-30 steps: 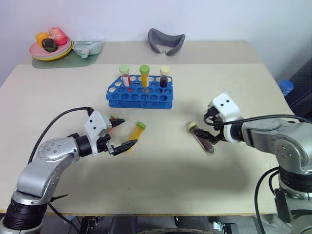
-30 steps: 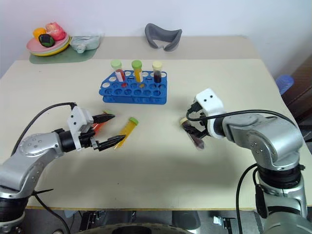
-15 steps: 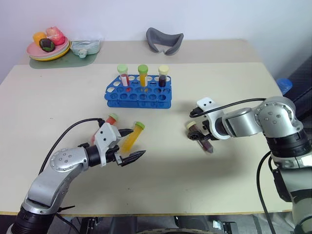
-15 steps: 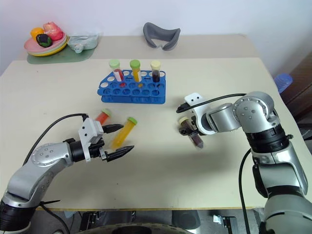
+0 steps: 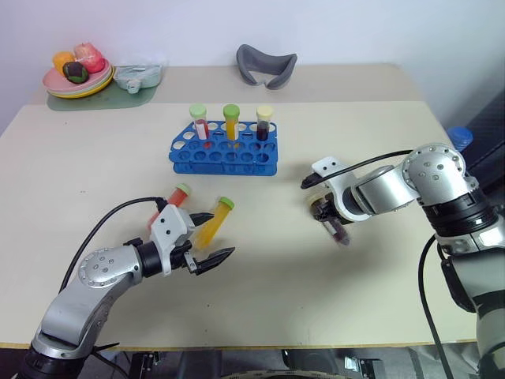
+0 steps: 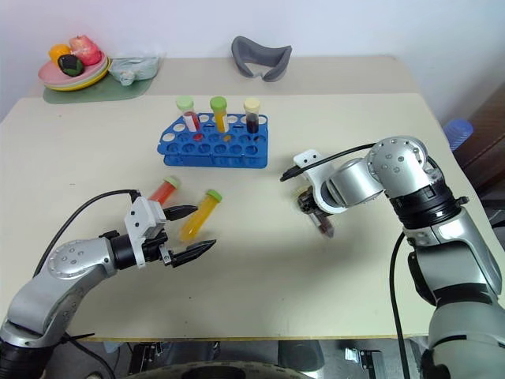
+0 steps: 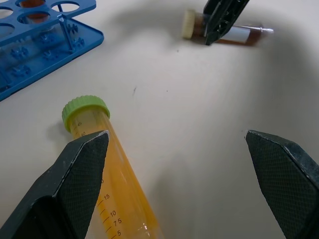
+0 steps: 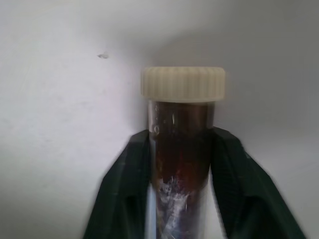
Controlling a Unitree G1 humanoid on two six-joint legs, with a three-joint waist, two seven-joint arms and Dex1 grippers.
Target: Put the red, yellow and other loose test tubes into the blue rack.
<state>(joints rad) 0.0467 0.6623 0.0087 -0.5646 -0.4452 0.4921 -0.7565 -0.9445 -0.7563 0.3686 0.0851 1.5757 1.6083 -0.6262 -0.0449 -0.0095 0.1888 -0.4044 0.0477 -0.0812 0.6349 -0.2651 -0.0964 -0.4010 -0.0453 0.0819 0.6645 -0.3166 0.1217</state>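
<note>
Right tool point(image 8: 179, 149) has its two black fingers point(image 8: 127, 189) pinched on the dark tube point(image 8: 182, 164), just below its cream cap. The tube lies flat on the counter point(image 5: 379, 142), out to the right, well apart from the blue rack point(image 5: 225, 154).

Left tool point(image 7: 177, 164) is spread wide, nothing held. It hangs over the yellow tube point(image 5: 215, 223), which lies on the counter with its green cap pointing roughly toward the rack. One finger sits close alongside the tube's barrel; whether it touches, cannot tell. The red tube point(image 5: 175, 195) lies just beside the yellow one, on the far side from the tool's open tips.

The rack stands mid-counter. Three capped tubes stand upright in its back row; most holes look empty.

Handling, as I judge it: these are light, stiff plastic tubes, smooth and round, so likely to roll or slip out of a loose pinch. The liquid inside will shift once a tube is tipped upright. Best hold looks to be across the barrel just under the cap, as the right tool has it; that leaves the tapered end free to enter a hole. The ribbed cap would stop the tube sliding down through the fingers. The rack is light too and may skid if a tube jams against a hole's rim.
</note>
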